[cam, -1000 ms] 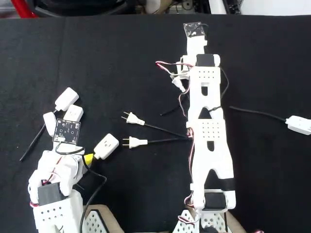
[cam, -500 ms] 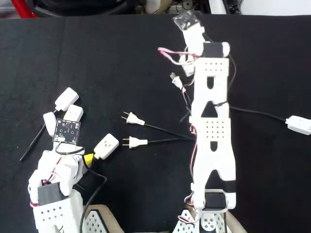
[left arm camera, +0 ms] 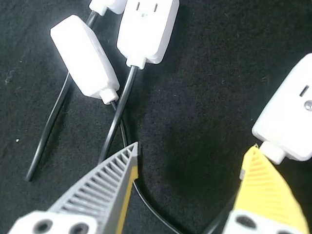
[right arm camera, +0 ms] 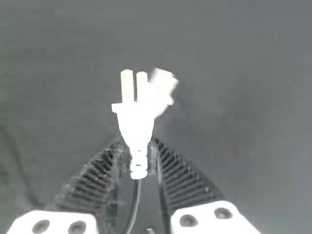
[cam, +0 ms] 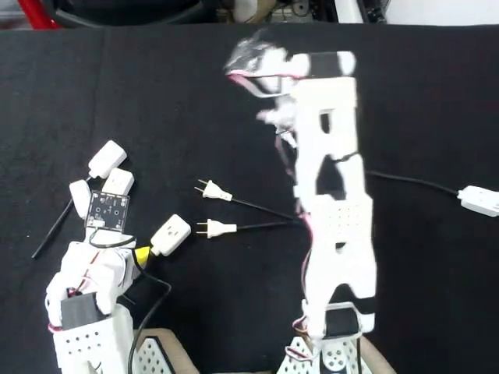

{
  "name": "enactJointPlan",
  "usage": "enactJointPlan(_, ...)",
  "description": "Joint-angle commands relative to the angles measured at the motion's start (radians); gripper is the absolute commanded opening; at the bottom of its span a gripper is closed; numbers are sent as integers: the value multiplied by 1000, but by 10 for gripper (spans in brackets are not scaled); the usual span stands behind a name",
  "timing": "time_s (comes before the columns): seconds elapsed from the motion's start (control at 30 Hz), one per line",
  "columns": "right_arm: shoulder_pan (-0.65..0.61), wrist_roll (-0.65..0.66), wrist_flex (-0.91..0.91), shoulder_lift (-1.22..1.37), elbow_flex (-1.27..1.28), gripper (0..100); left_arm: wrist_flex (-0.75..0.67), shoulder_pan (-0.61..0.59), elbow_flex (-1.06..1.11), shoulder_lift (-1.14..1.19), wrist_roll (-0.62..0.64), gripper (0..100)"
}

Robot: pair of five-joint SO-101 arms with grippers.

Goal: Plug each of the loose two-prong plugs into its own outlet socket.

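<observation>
Two loose white two-prong plugs (cam: pixel 213 189) (cam: pixel 216 228) lie mid-table, their black cords running right under the long right arm. My right gripper (cam: pixel 249 58) (right arm camera: pixel 137 146) is at the far side of the table, shut on a third white plug (right arm camera: pixel 136 117) whose prongs point away from the wrist. White outlet sockets (cam: pixel 107 158) (cam: pixel 118 181) (cam: pixel 79 196) cluster at the left. Another socket (cam: pixel 170 234) (left arm camera: pixel 287 122) lies beside the yellow fingertip (left arm camera: pixel 256 168) of my open left gripper (cam: pixel 125 243) (left arm camera: pixel 190 156), which holds nothing.
A further white socket (cam: pixel 479 199) lies at the right edge on a black cord (cam: pixel 405 181). Black cords (left arm camera: pixel 117 117) trail from the left sockets under my left gripper. The table is covered in black cloth (cam: pixel 156 93).
The right arm has swung its gripper, still holding the plug, to the left along the far side of the table. The left arm, sockets and loose plugs have stayed put.
</observation>
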Motion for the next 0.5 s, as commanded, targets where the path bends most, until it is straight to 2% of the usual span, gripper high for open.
enactJointPlan(0.0, -86, 43, -18, -243, 298, 12, -18, -1, -7, 5, -11, 324)
enactJointPlan(0.13, -94, 21, -178, -349, 584, 12, -18, -1, -7, 5, -11, 324)
enactJointPlan(0.3, -83, 15, -370, -363, 903, 12, -17, -1, -7, 5, -11, 324)
enactJointPlan(0.47, -35, 15, -540, -358, 1064, 15, -17, -1, -7, 5, -11, 324)
